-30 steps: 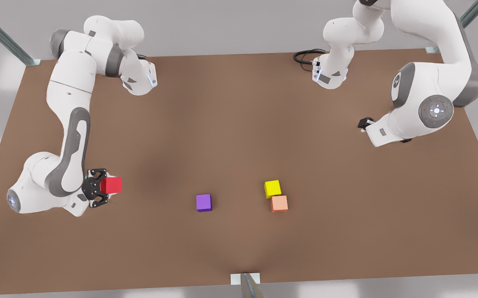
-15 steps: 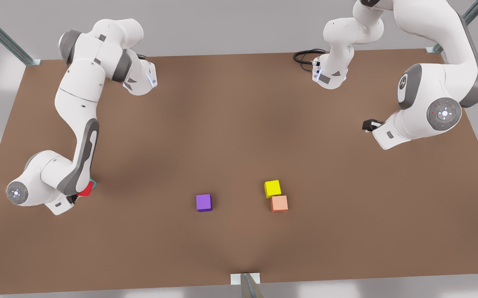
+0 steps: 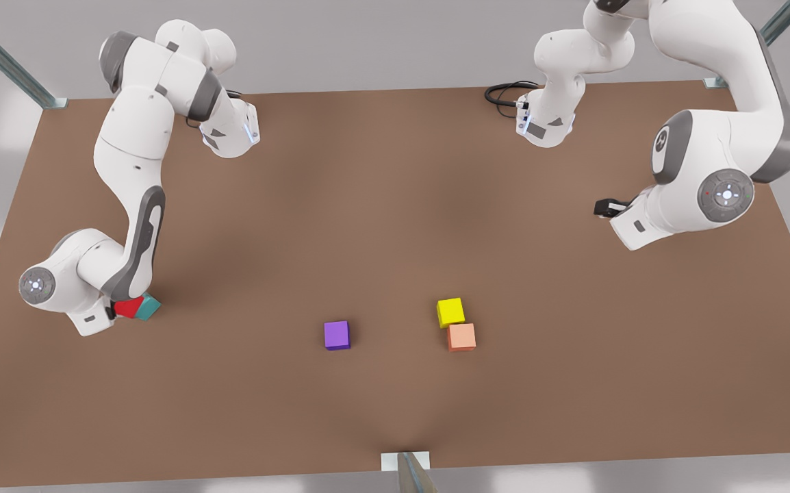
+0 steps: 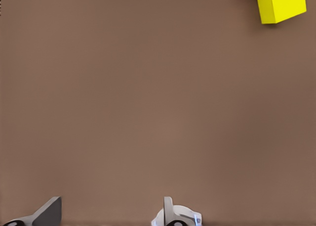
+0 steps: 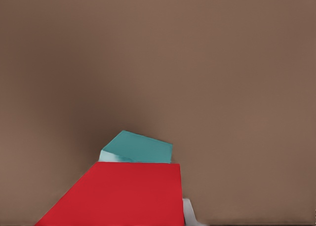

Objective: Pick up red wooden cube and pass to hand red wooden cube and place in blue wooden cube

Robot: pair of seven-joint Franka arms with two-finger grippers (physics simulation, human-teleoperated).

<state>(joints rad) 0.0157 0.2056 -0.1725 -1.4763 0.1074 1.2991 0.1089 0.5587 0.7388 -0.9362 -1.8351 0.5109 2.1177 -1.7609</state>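
The red wooden cube [image 3: 126, 308] [image 5: 123, 196] sits in my right gripper [image 3: 114, 312], which is shut on it, low over the table at the front view's left. It is tilted and pressed against the blue wooden cube [image 3: 149, 309] [image 5: 138, 147], a teal block peeking out just beyond it; I cannot tell whether the red cube rests on it. My left gripper [image 3: 604, 206] [image 4: 108, 216] waits at the front view's right, open, with nothing between its fingers.
On the brown table [image 3: 395, 205] stand a purple cube [image 3: 337, 335], a yellow cube [image 3: 450, 311] [image 4: 281, 6] and a peach-orange cube [image 3: 461, 337] touching the yellow one. The arm bases stand at the far edge, with a black cable [image 3: 504, 92] by one.
My right arm swung the red cube toward the front view's left and lowered it against the teal cube. The left arm shifted slightly, its gripper staying open.
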